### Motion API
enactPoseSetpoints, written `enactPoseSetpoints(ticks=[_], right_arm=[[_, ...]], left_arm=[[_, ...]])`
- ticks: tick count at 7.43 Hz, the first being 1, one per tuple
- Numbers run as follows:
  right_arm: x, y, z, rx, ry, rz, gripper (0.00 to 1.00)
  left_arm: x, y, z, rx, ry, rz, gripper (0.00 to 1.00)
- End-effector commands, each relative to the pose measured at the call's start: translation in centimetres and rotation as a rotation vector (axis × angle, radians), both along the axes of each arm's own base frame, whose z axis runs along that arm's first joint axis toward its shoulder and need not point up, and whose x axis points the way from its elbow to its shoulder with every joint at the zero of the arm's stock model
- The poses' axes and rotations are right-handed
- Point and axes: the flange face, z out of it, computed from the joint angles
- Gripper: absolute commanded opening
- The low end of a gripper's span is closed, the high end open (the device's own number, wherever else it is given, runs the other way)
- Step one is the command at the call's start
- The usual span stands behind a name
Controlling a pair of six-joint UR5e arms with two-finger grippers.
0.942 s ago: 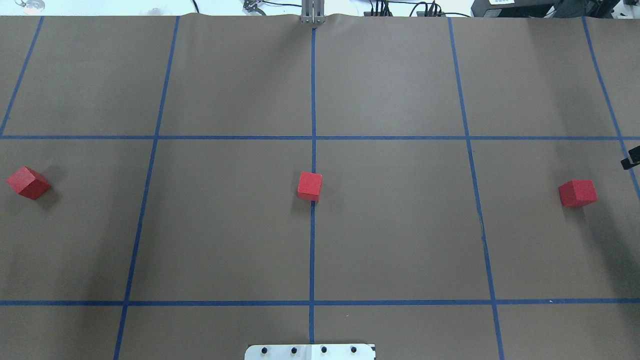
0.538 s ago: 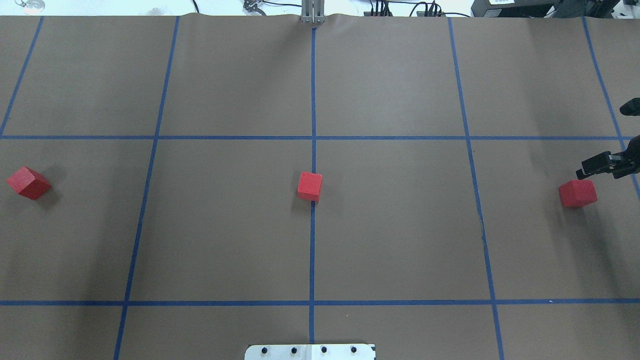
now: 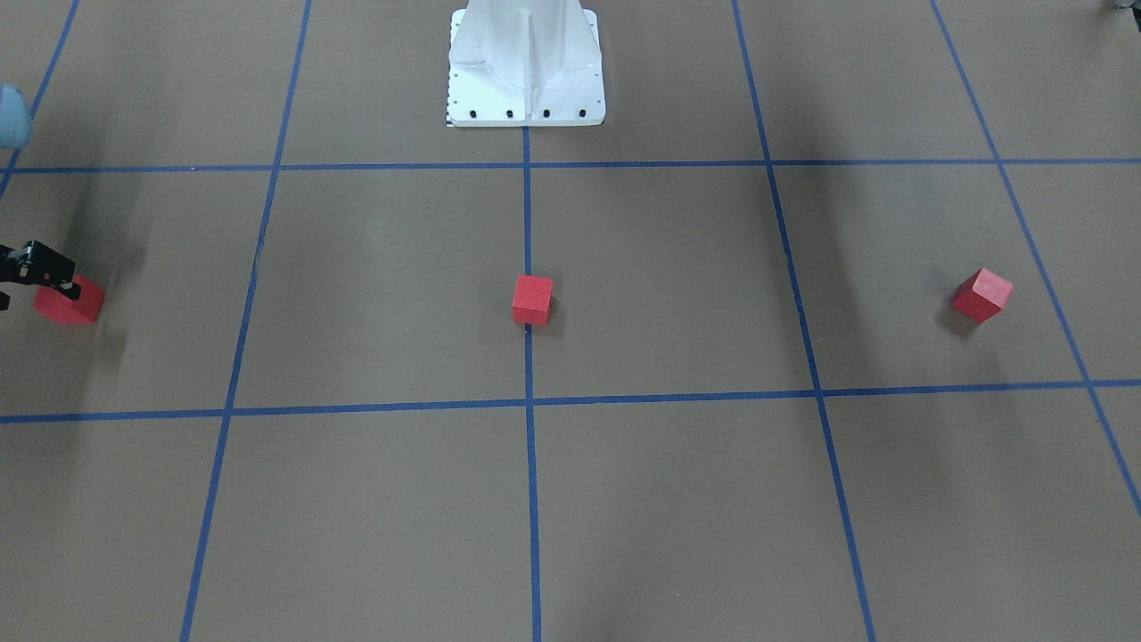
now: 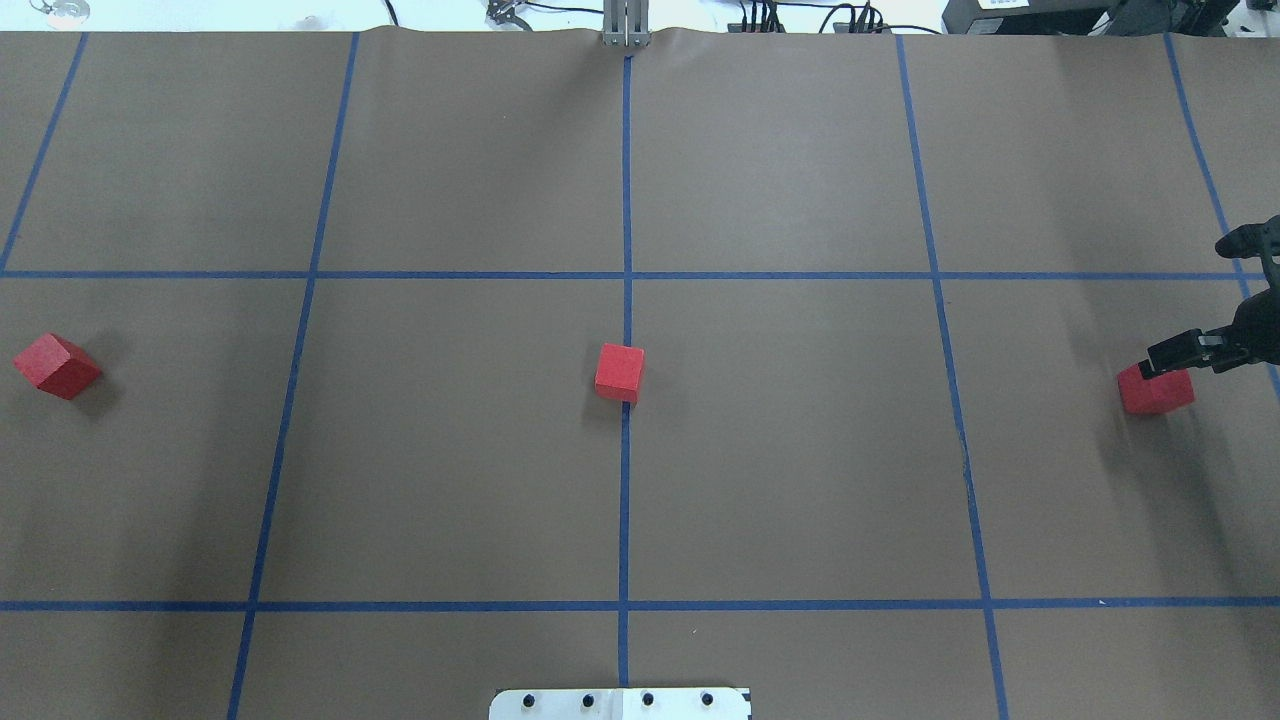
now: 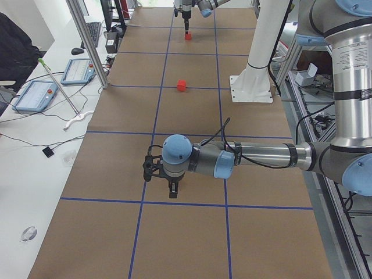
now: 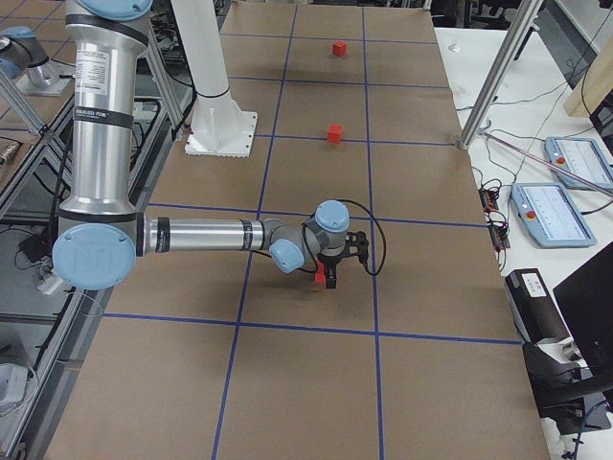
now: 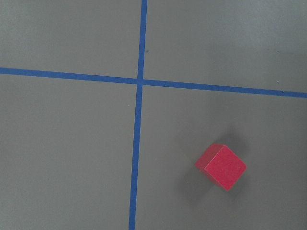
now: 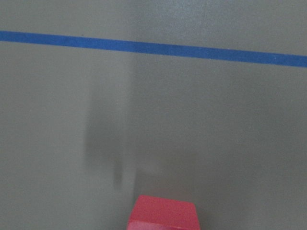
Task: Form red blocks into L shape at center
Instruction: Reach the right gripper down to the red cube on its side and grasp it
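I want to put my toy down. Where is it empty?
Plenty: the brown squares on both sides of the middle red block are bare. It's crowded at the right red block, where the right gripper hangs.

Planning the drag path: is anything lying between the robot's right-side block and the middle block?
Nothing visible. Between the right block and the middle block there is only bare floor and one blue tape line. The third block sits on the far side of the middle one, off that path.
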Motion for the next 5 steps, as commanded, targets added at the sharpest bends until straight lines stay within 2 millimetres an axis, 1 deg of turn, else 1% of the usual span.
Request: enactPoseSetpoints(ticks=[1, 2, 3, 4, 5], right_arm=[[-1.0, 0.4, 0.3, -0.016, 0.001, -0.014, 0.98], [-1.7, 0.7, 0.3, -0.025, 0.001, -0.021, 0.98], [-2.0, 0.8, 0.3, -0.032, 0.001, -0.021, 0.98], [-2.1, 0.9, 0.3, -0.033, 0.000, -0.022, 0.87], [-2.2, 0.9, 0.1, -0.028, -0.002, -0.024, 0.40]], left_arm=[[0.0, 0.0, -0.2, 0.005, 0.002, 0.001, 1.00], [0.0, 0.0, -0.2, 0.005, 0.002, 0.001, 1.00], [0.0, 0.1, -0.2, 0.005, 0.000, 0.001, 1.00], [0.0, 0.1, -0.3, 0.005, 0.002, 0.001, 1.00], [0.0, 0.1, -0.3, 0.006, 0.000, 0.001, 1.00]])
